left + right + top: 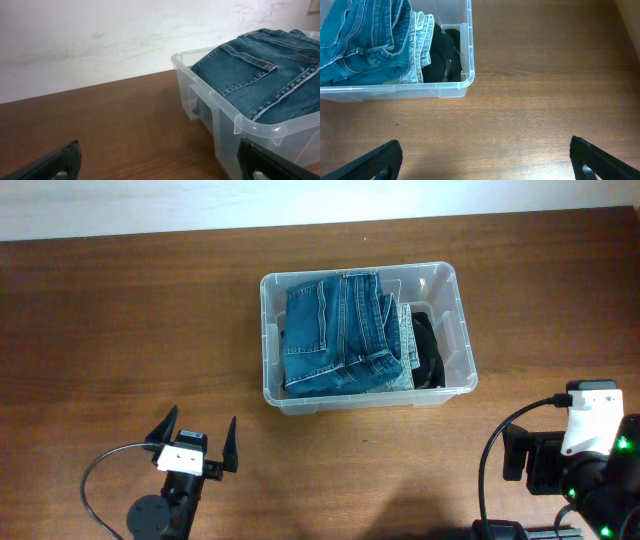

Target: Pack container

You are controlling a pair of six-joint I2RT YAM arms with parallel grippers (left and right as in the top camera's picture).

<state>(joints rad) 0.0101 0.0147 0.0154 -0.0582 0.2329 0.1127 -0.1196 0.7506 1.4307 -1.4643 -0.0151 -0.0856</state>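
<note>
The clear plastic container [452, 330] stands at the table's middle back. Folded blue jeans [335, 330] fill most of it, with a lighter denim piece [407, 345] and a black garment [428, 350] at its right end. My left gripper [196, 438] is open and empty near the front left, well short of the container. In the left wrist view [160, 160] the container [220, 115] and jeans [260, 75] sit ahead to the right. My right gripper's fingers are visible in the overhead view. The right wrist view shows it open and empty [485, 157], with the container [465, 80] ahead left.
The brown wooden table [120, 340] carries only the container. A pale wall [100, 40] runs behind the table's far edge. The right arm's body [590, 450] sits at the front right corner, with black cables beside each arm.
</note>
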